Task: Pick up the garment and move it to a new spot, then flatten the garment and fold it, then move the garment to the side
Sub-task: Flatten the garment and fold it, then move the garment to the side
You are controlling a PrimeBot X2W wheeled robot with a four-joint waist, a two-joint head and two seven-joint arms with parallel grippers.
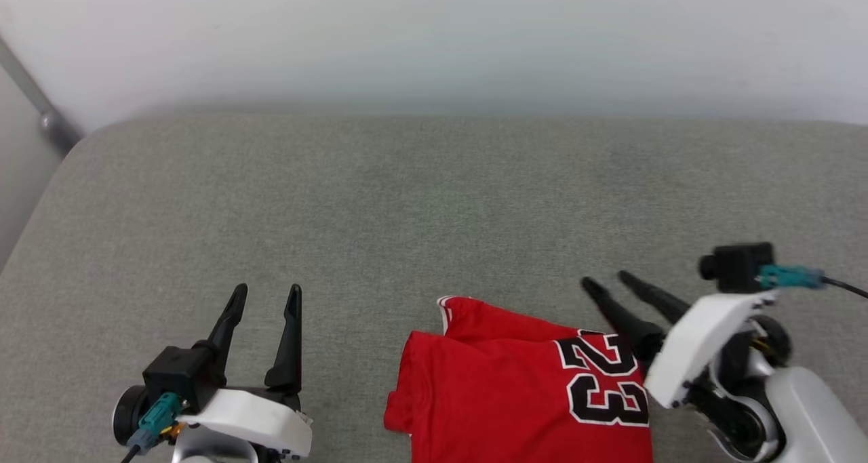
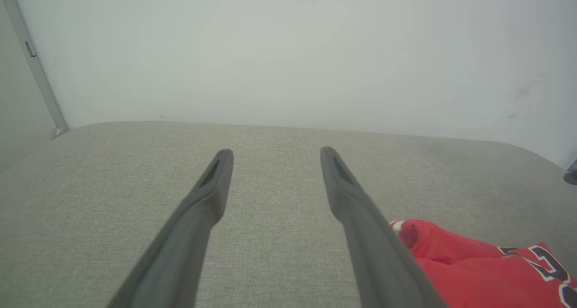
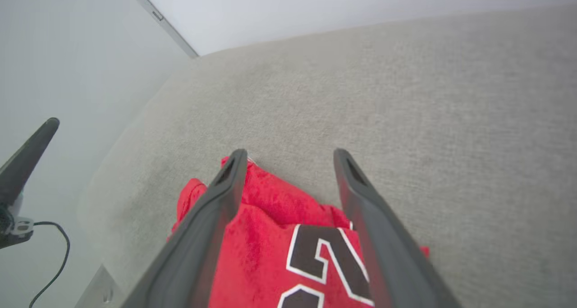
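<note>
Obs., head view: the garment [image 1: 515,381] lies on the grey cloth-covered desk [image 1: 434,198], at the near edge and right of centre. Its near part is cut off by the bottom of the frame. It is red and folded into a compact, roughly rectangular bundle. A black, white-outlined "23" [image 1: 603,381] faces up on its right half. A bit of striped trim [image 1: 444,305] shows at its far-left corner, and a small fold sticks out on its near left side.

Right end effector [image 1: 605,278]: released, fingers spread, grasping nothing. It reaches in from the right and slants toward the far left over the garment's far-right corner, with its fingertips just past the far edge of the cloth. In the right wrist view, the right end effector [image 3: 290,154] has its two fingers standing apart over the garment [image 3: 270,222], with red cloth and part of the number visible between them. I cannot tell whether the fingers touch the cloth.

Left end effector [image 1: 268,290]: released, fingers wide, empty. It sits at the near left, well apart from the garment, and points toward the far side. In the left wrist view, the left end effector [image 2: 276,152] is over bare desk and the garment [image 2: 473,272] lies to its right.

A pale wall [image 1: 434,36] stands behind the desk.
</note>
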